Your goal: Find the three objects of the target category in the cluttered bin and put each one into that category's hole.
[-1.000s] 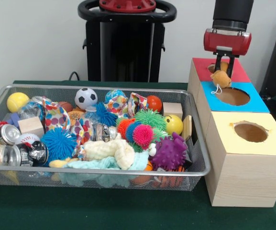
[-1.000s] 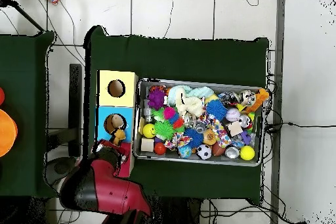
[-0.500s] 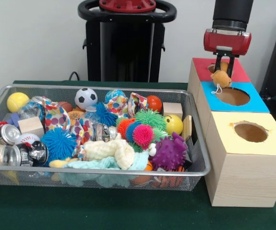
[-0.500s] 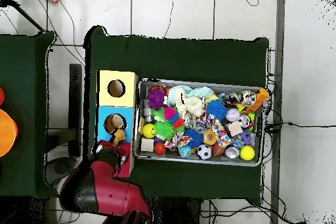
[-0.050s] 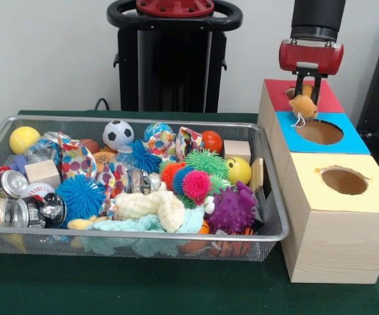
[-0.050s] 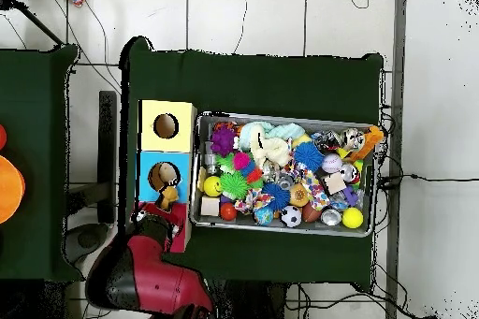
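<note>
One bin (image 5: 268,197), three boxes, three holes, one soccer ball (image 5: 118,134).

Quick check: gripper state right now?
Gripper: shut on a small tan plush toy, held above the boxes near the blue-topped box.

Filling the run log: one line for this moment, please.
gripper shut on plush toy | above boxes, near red/blue border | bin full

A plain pale wall (image 5: 44,52) behind; green-clothed table (image 5: 143,289) on seemingly tiled floor (image 6: 262,16).
</note>
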